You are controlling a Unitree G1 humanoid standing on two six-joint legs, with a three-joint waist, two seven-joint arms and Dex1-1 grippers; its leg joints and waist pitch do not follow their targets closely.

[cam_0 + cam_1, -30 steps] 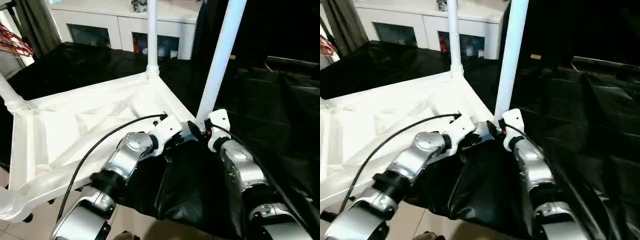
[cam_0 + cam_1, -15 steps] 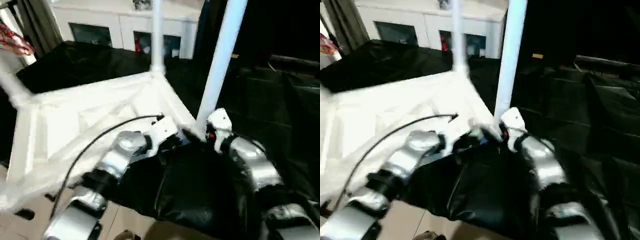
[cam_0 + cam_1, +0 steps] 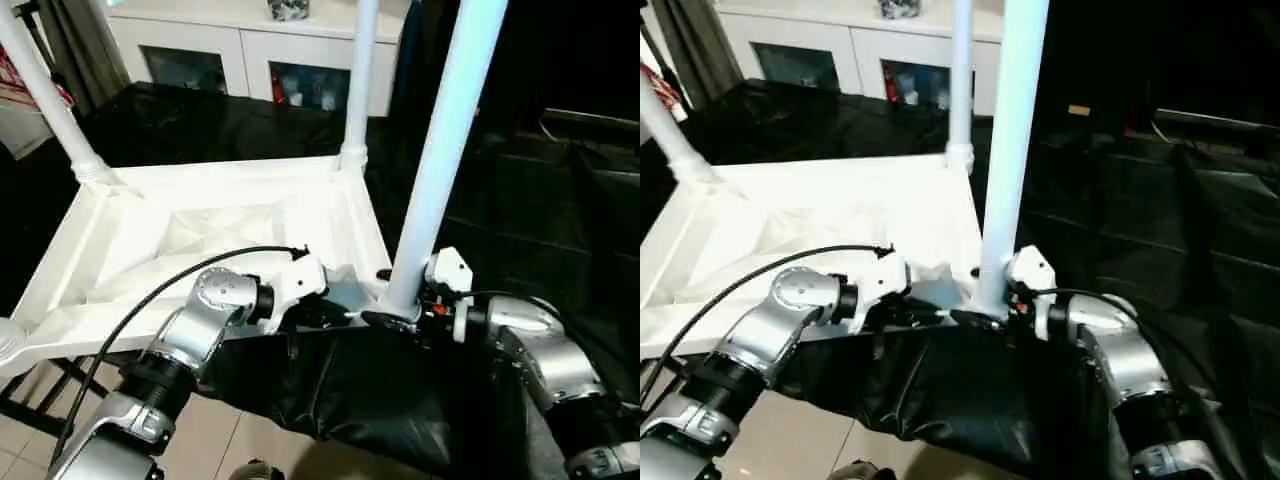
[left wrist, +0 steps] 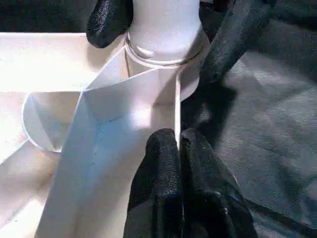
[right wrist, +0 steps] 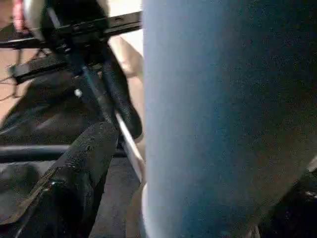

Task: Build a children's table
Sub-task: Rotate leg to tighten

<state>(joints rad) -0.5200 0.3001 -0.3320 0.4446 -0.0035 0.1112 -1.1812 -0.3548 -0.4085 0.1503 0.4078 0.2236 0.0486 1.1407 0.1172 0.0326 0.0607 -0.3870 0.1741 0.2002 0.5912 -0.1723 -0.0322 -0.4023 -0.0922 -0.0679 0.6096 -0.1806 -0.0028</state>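
Since the picture of a second ago the head views have shifted, and the table top (image 3: 230, 225) has also turned against the black-draped work surface (image 3: 520, 230): its long edge, which then ran slanting away from the robot, now lies nearly square across the view, and a third leg (image 3: 45, 95) at the far left corner, cut off by the frame edge before, stands clear in the frame. The table lies upside down, ribbed underside up, on the near left part of the draped surface, its left end jutting past the surface's left edge over the tiled floor (image 3: 25, 440). The far leg (image 3: 358, 85) rises from the far right corner socket and the near leg (image 3: 440, 160) from the near right corner socket, both upright. The left gripper (image 4: 177, 148) is pinched shut on the thin rim of the table top just beside that near socket, as it was a second ago. The right gripper (image 4: 168, 37) stands spread around the foot of the near leg, one finger on each side of the flared end; whether its pads press the leg cannot be told. Earlier it sat closer against the leg. Beyond the draped surface stands a white cabinet (image 3: 250, 50) with glass doors, and a dark curtain (image 3: 70, 40) hangs at the far left.
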